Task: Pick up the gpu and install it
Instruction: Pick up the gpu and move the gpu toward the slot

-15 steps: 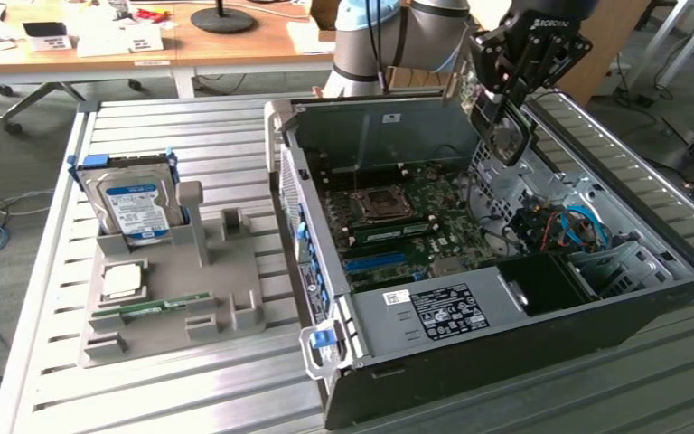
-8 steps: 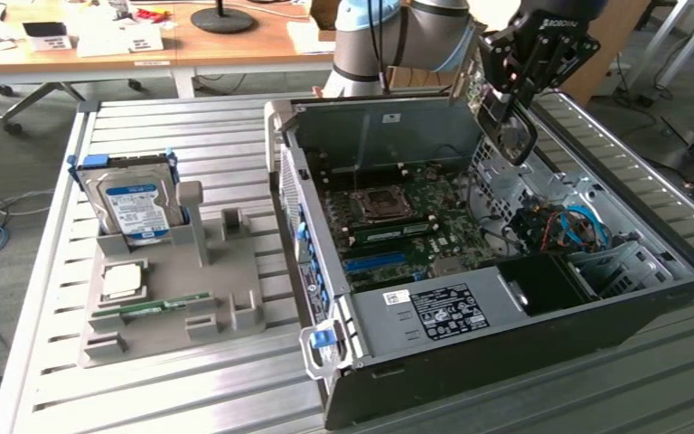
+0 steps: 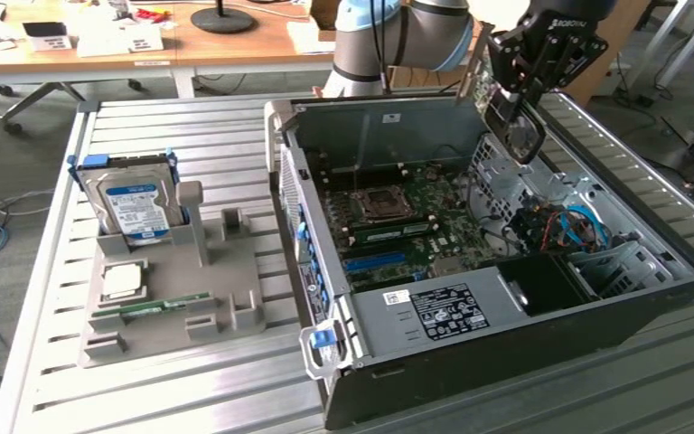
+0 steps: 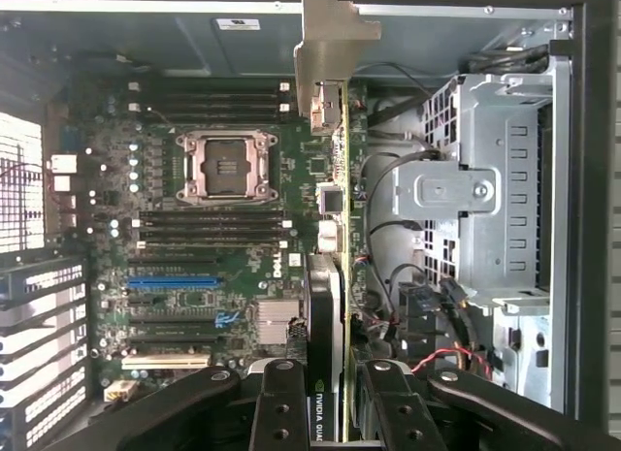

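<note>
While hanging over the open computer case (image 3: 540, 362), pinches the gpu (image 3: 522, 136) between the fingers (image 4: 281, 407) of the gripper (image 3: 519, 90), pressed onto the card's two flat faces near the end opposite the silver end bracket (image 4: 325, 44). Holds it clear above the motherboard (image 4: 296, 170), seated in no slot. Carries the card edge-on to the wrist view, long axis running straight away from the fingers, bracket at the far end. Sets that axis roughly square across the run of the blue expansion slot (image 4: 175, 283), which by judgement is the relation that counts here. Places the slot, in the exterior view, well apart from the card: toward that view's left and lower in the case, beyond the empty processor socket (image 3: 378, 203). Only one arm at work, so no choice of nearer hand. As for writing: reads "NVIDIA QUA", cut short, on the card's dark face beside the fingers; what looks like "ROBOTIQ" in white on the gripper's black body; "DELL" on the motherboard close to the slots. Cannot make out the print on the white label (image 3: 437, 312) of the power-supply box, nor on the blue-and-white hard drive (image 3: 134, 206) upright in the grey fixture (image 3: 220, 298) on the slatted table (image 3: 166, 127), at the exterior view's left.
</note>
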Action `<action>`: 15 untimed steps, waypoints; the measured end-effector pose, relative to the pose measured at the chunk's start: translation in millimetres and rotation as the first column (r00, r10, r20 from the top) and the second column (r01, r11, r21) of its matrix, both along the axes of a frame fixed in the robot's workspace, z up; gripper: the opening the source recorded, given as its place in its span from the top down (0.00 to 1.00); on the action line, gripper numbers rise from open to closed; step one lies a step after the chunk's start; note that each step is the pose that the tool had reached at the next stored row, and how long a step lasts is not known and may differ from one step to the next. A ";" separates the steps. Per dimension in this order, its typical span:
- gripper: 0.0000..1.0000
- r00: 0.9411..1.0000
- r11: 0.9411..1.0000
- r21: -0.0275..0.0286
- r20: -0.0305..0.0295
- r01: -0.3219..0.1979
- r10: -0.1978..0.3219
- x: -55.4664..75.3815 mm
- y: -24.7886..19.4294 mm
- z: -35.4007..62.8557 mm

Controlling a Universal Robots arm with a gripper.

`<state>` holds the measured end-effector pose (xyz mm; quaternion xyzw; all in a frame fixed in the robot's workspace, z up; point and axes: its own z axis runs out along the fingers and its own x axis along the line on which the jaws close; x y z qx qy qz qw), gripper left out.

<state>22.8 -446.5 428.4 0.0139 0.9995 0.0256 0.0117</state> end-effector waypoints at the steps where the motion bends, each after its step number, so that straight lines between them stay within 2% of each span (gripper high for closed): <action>1: 0.73 1.000 1.000 0.000 0.000 0.000 0.000 1.3 0.0 0.0; 15: 0.73 1.000 1.000 0.000 0.000 0.000 0.000 10.1 0.0 0.0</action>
